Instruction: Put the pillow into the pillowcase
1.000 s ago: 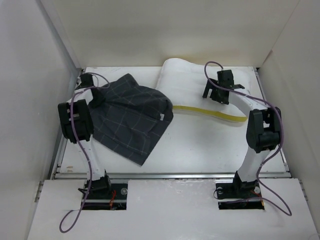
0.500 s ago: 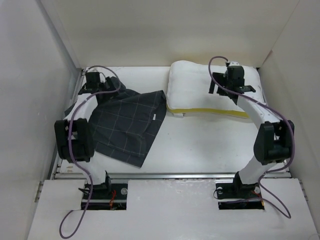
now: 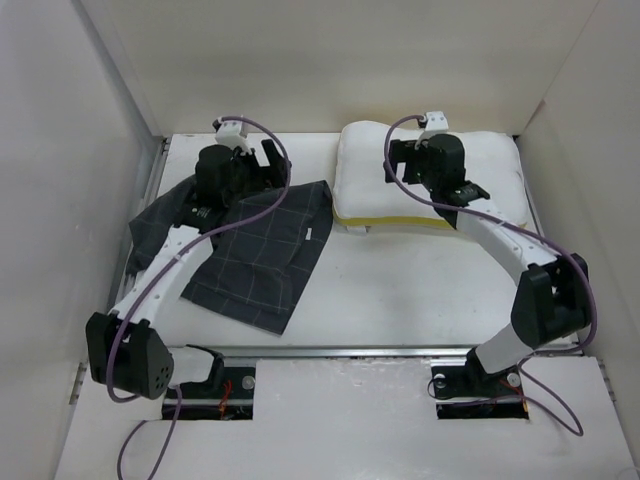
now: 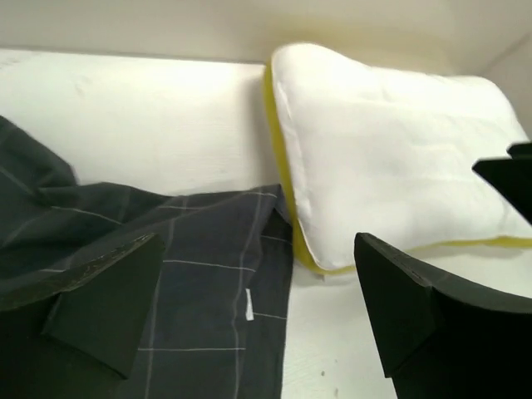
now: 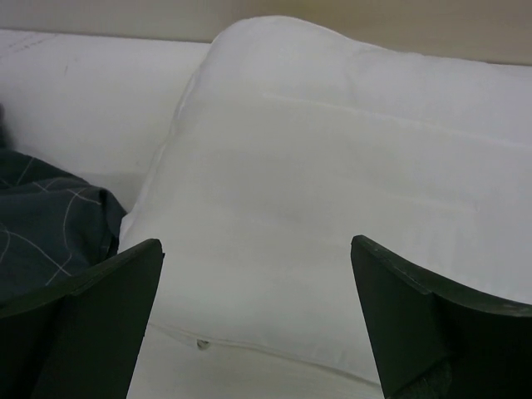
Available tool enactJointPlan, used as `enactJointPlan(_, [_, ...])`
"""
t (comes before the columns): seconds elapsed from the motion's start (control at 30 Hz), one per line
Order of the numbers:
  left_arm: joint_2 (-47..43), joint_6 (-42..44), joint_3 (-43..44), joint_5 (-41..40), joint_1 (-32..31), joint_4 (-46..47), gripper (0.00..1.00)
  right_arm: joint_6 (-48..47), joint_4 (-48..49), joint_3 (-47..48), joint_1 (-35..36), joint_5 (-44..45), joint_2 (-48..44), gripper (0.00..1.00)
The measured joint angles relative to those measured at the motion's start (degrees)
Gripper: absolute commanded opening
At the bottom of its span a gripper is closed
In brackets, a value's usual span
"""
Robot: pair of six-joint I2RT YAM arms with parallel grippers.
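The white pillow [image 3: 495, 172] with a yellow band along its near edge lies flat at the back right of the table. The dark checked pillowcase [image 3: 250, 260] is spread flat at the left, its right corner touching the pillow's left end. My left gripper [image 3: 262, 165] hovers open over the pillowcase's back edge and holds nothing. In the left wrist view the pillowcase [image 4: 199, 274] lies below the open left gripper [image 4: 256, 249], with the pillow [image 4: 391, 166] to the right. My right gripper [image 3: 396, 163] hangs open above the pillow's left half. The right wrist view shows the pillow [image 5: 316, 166] under the empty right gripper [image 5: 256, 245].
White walls close in the table on the left, back and right. A metal rail [image 3: 340, 350] runs along the near edge. A small white tag [image 3: 313, 232] sits on the pillowcase's right edge. Bare table [image 3: 420, 280] lies in front of the pillow.
My left gripper opened, let go of the pillowcase, and swung from the back left corner toward the middle. The pillowcase and pillow settled flat. My right gripper moved left over the pillow.
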Motion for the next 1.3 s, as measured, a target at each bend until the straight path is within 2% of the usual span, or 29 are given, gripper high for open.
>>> enactJointPlan(0.1, [3.5, -1.7, -2.6, 9.7, 3.3, 4.9, 0.88, 1.1, 1.7, 0.0, -0.1, 0.0, 0.2, 1.0])
enactJointPlan(0.13, [6.3, -2.1, -1.5, 11.3, 4.1, 4.4, 0.91, 1.6, 2.0, 0.1, -0.1, -0.1, 0.3, 1.0])
enactJointPlan(0.17, [9.0, -2.3, 0.3, 11.4, 4.3, 3.3, 1.0, 1.8, 2.1, 0.2, -0.1, -0.2, 0.6, 1.0])
enactJointPlan(0.27, [15.1, -1.1, 3.7, 3.8, 1.9, 1.4, 1.0, 2.4, 2.1, 1.9, 0.0, -0.7, 2.8, 1.0])
enactJointPlan(0.33, [15.8, -0.2, 3.7, -0.8, -2.3, -1.4, 1.0, 2.5, 1.0, 5.5, 0.0, -0.7, 6.3, 1.0])
enactJointPlan(0.5, [15.8, -0.4, 2.9, -6.6, -10.7, -5.0, 1.0, 3.3, -2.9, 18.1, 0.6, -0.7, 18.9, 1.0])
enactJointPlan(0.8, [21.6, -6.1, -1.4, -19.2, -14.5, -18.3, 1.0, 3.4, -9.2, 28.1, 4.2, 1.2, 34.7, 1.0])
enactJointPlan(0.93, [24.3, -7.6, -2.9, -21.3, -14.6, -21.5, 1.0, 3.9, -10.6, 31.0, 4.5, 2.9, 37.0, 0.7])
enactJointPlan(0.97, [25.2, -7.8, -2.9, -21.7, -14.6, -21.7, 1.0, 4.0, -10.6, 31.1, 4.5, 3.1, 37.0, 0.52])
enactJointPlan(1.0, [26.0, -8.1, -2.9, -22.1, -14.6, -21.8, 0.93, 4.1, -10.5, 31.0, 4.5, 3.4, 37.0, 0.41])
enactJointPlan(1.03, [27.0, -8.4, -2.9, -22.5, -14.6, -21.9, 0.86, 4.4, -9.9, 30.7, 4.5, 3.8, 37.0, 0.23])
enactJointPlan(1.07, [28.0, -8.6, -2.9, -22.8, -14.6, -22.0, 0.78, 4.5, -9.3, 29.9, 4.5, 4.3, 36.6, 0.0])
enactJointPlan(1.1, [28.8, -9.2, -2.7, -22.7, -14.5, -21.9, 0.68, 4.6, -8.7, 28.8, 4.5, 4.7, 36.0, 0.0])
enactJointPlan(1.13, [29.1, -9.1, -2.1, -23.1, -14.5, -21.9, 0.52, 4.9, -8.1, 27.6, 4.3, 5.0, 35.3, 0.0])
enactJointPlan(1.2, [29.9, -9.4, -1.5, -23.6, -14.6, -21.9, 0.37, 5.2, -7.0, 25.0, 3.8, 4.7, 33.0, 0.0])
enactJointPlan(1.27, [30.5, -9.6, -1.1, -24.0, -14.6, -21.9, 0.16, 5.2, -7.1, 21.7, 3.3, 4.0, 29.8, 0.0])
enactJointPlan(1.3, [30.6, -9.6, -1.1, -24.2, -14.5, -22.0, 0.0, 5.2, -7.4, 19.8, 3.0, 3.8, 27.7, 0.0])
